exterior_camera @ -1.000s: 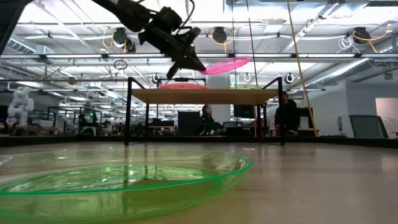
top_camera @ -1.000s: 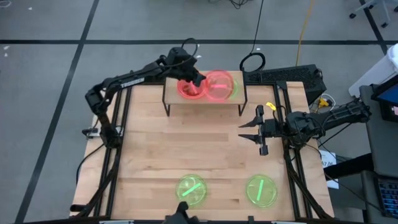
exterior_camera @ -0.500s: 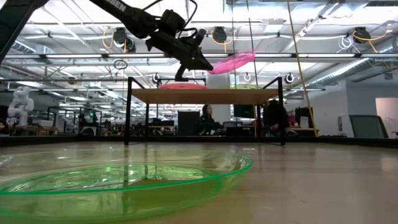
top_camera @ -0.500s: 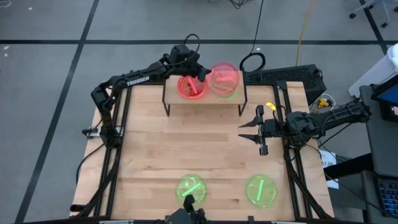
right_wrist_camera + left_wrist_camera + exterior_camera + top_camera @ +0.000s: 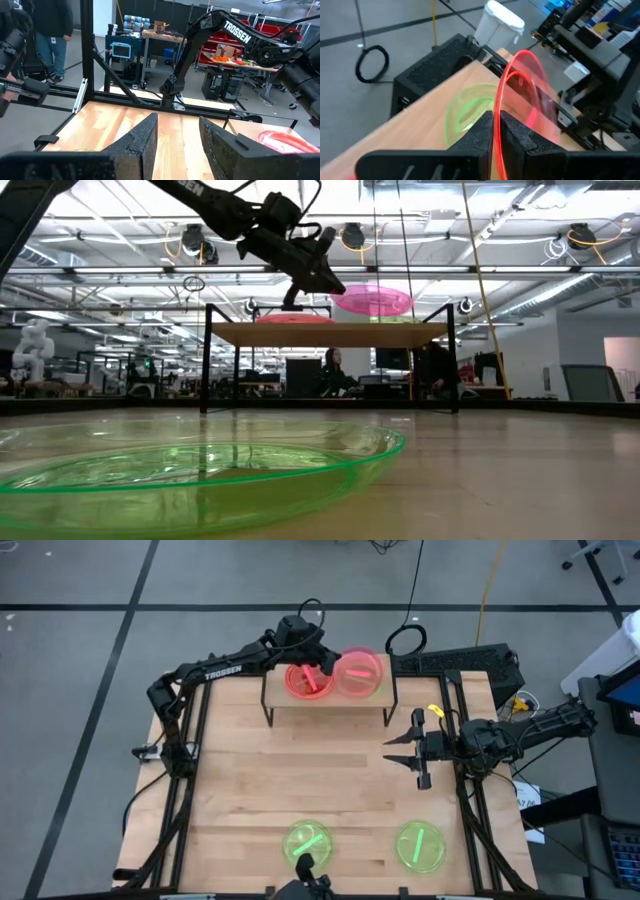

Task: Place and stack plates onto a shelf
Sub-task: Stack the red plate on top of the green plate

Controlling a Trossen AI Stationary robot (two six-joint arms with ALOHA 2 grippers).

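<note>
My left gripper (image 5: 325,662) is at the shelf (image 5: 328,698), shut on a pink plate (image 5: 358,672) that it holds level above the shelf's right half (image 5: 372,300). A green plate (image 5: 470,107) lies on the shelf under the pink one; whether they touch I cannot tell. A red plate (image 5: 306,679) rests flat on the shelf's left half (image 5: 295,319). Two more green plates (image 5: 308,840) (image 5: 420,845) sit near the table's near edge. My right gripper (image 5: 402,750) waits open at the table's right side, holding nothing. My left gripper pinches the pink plate's rim (image 5: 497,131) between its two fingers, on the plate's left side. The fingers (image 5: 325,280) come slanting down from the left, across the rim. The plate sits about level, sticking out to the right of the fingers, above the shelf board.
The shelf stands on thin black legs (image 5: 207,360) at the table's far edge. One green plate (image 5: 200,475) lies close in front of the low camera. Bare tabletop (image 5: 320,775) lies between shelf and near plates. People stand in the room beyond (image 5: 330,375).
My left gripper has carried the pink plate a little toward the table's right, over the green plate on the shelf. The plate was tipped with its right side up half a second ago; now it is level and lower, closer to the shelf board.
</note>
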